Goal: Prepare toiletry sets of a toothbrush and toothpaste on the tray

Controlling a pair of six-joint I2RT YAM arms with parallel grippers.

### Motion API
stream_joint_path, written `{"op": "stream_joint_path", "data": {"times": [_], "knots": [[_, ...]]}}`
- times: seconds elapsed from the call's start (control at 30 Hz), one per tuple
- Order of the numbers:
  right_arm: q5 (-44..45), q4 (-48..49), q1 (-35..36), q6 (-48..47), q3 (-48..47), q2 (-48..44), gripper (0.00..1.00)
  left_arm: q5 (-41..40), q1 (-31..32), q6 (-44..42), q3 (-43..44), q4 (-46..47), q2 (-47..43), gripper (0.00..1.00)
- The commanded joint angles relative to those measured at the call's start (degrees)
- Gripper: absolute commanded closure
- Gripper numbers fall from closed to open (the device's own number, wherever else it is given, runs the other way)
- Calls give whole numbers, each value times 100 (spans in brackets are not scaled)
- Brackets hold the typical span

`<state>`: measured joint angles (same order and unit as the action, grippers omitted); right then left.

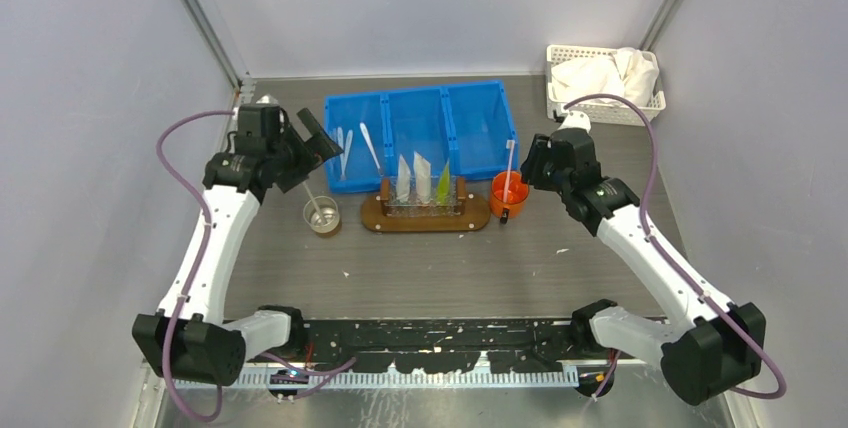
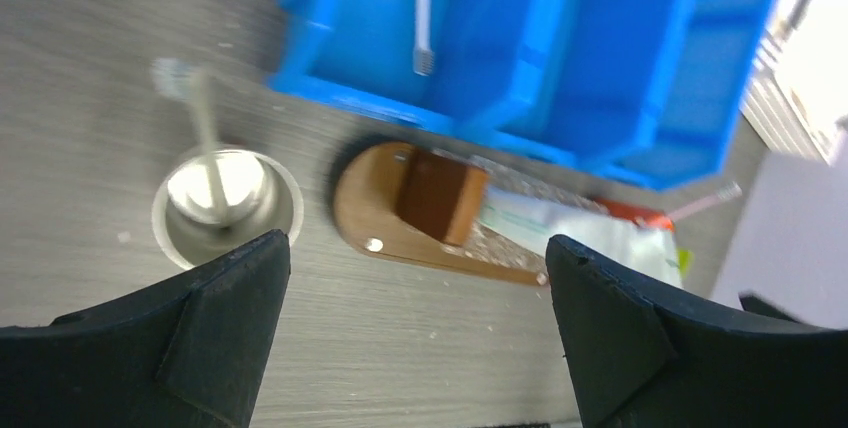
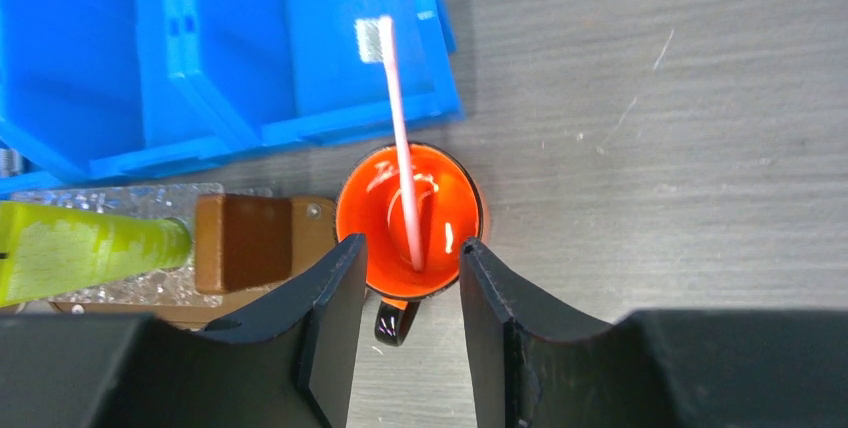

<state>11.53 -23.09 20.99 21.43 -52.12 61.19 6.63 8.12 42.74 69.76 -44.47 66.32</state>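
The toothpaste (image 1: 423,180) stands as three tubes in a clear rack on the tray (image 1: 375,216), which lies just in front of the blue bin (image 1: 385,98). The yellow-green tube (image 3: 90,248) is at the tray's right end. Just beside that end is the orange cup (image 3: 365,213), with a pale toothbrush (image 3: 397,128) leaning in it towards the bin.

We judge the step in hand to be the right arm's work on this brush. The right gripper (image 3: 412,245) hangs up to the right of the cup, its jaws part-spread and still well away from the brush. Neither pad touches the handle yet.

To do the step well, we would keep the handle centred between the pads. We would also move straight up or down, since a sideways drag could tip the cup against the tray.

The left gripper (image 2: 418,241) is spread wide and empty, hovering high behind the steel cup (image 2: 175,233), by the blue bin's left edge.
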Motion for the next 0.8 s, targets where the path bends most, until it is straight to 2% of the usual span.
{"op": "stream_joint_path", "data": {"times": [0.0,0.17,0.27,0.33,0.37,0.43,0.53,0.67,0.77], "knots": [[224,-357,-18,499,-99,259,55,-1073,-328,-89,442,-768,-102,0],[51,-255,-257,701,-1,600,55,-1252,-429,-2,21,-669,-332,2],[-154,-209,-426,740,39,712,55,-1111,-459,109,-351,-602,-360,22],[-211,-195,-484,728,59,776,55,-1045,-460,185,-565,-536,-393,23],[-262,-189,-515,727,80,788,55,-1003,-460,198,-644,-523,-423,29],[-324,-161,-565,722,100,835,55,-976,-460,258,-835,-491,-517,32],[-400,-106,-592,720,143,902,55,-882,-460,443,-1061,-525,-609,30],[-477,26,-604,763,235,916,55,-447,-460,575,-1213,-579,-511,12],[-491,22,-605,752,220,917,55,-393,-460,543,-1158,-590,-376,9]]}}
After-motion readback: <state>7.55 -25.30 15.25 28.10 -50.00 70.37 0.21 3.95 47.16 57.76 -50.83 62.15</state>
